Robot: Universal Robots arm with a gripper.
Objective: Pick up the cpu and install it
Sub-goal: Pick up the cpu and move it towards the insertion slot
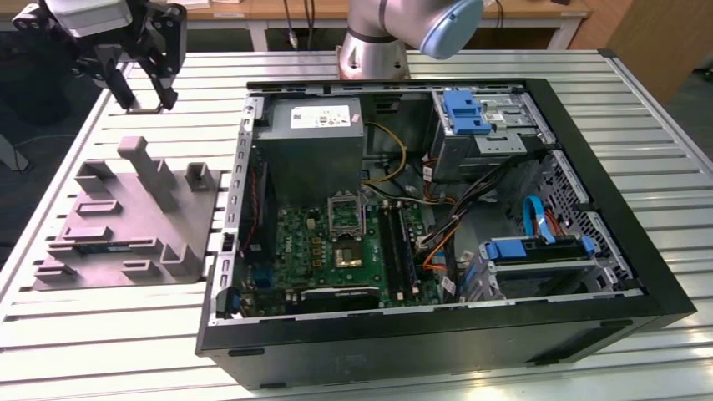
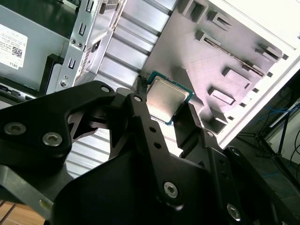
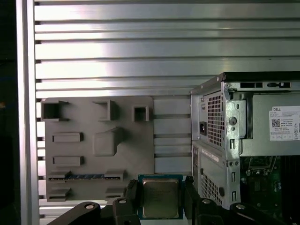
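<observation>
The cpu [image 2: 166,97] is a small square chip with a pale metal top and a green edge, and my gripper [image 2: 166,111] is shut on it, black fingers [image 2: 140,110] pressing two opposite sides. In the first wrist view the cpu [image 3: 160,197] hangs in the gripper [image 3: 160,200] high over the grey tray [image 3: 93,140] and the slatted table. In the exterior view the gripper [image 1: 145,98] is raised at the exterior view's far left, above the tray [image 1: 123,225] and apart from the green motherboard [image 1: 323,259], whose metal-framed socket [image 1: 346,249] stands open.
An open black computer case [image 1: 624,251] takes up the middle and the exterior view's right side of the table. Inside are a grey power-supply box [image 1: 312,142], cables and blue-tabbed drive bays [image 1: 468,113]. The tray has upright posts [image 1: 150,171]. The arm's base [image 1: 373,50] stands behind the case.
</observation>
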